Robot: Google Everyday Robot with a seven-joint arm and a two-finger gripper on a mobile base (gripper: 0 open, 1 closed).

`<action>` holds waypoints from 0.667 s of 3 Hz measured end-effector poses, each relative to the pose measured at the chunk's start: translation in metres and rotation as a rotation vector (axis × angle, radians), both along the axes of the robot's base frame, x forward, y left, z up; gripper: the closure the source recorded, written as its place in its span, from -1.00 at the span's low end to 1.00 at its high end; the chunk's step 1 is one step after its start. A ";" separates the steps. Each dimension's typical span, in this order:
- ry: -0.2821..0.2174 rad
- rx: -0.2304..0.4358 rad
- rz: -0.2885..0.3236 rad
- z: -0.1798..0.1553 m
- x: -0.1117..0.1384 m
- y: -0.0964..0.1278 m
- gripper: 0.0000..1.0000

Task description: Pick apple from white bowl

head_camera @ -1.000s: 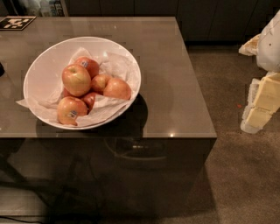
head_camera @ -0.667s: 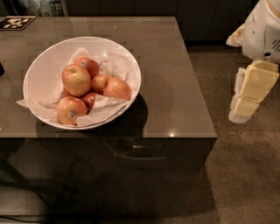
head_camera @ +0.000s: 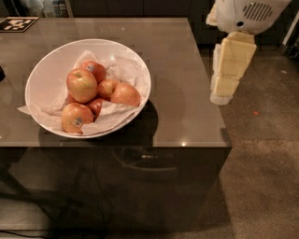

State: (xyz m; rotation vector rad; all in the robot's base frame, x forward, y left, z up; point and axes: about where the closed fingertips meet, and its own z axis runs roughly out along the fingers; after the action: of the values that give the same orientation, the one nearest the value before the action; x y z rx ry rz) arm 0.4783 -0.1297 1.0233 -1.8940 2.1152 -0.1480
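Note:
The white bowl (head_camera: 56, 58), lined with crumpled white paper, sits on the left half of the grey table (head_camera: 187, 70). It holds several apples. The large pinkish-red and yellow apple (head_camera: 81, 85) lies on top of the pile with no sticker showing. Stickered apples lie behind it (head_camera: 96, 70) and in front of it (head_camera: 75, 117). A paler orange apple (head_camera: 125, 94) lies to its right. My gripper (head_camera: 220, 97) hangs from the white arm (head_camera: 247, 14) at the table's right edge. It points down, far to the right of the bowl, and touches nothing.
A black-and-white marker tag (head_camera: 16, 23) lies at the table's far left corner. A dark object (head_camera: 1, 73) shows at the left frame edge. Brown floor (head_camera: 266, 154) lies to the right of the table. Dark cabinets stand behind.
My arm and gripper have moved left from the right frame edge to the table's right edge. The bowl and apples have not moved.

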 end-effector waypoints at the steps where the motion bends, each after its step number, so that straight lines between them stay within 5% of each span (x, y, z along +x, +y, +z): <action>1: 0.026 0.006 0.094 0.000 -0.006 0.038 -1.00; 2: -0.014 0.025 0.094 0.006 0.000 0.043 -1.00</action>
State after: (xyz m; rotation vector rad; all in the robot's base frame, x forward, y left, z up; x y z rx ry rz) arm 0.4786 -0.0867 1.0289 -1.9675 2.0055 -0.1141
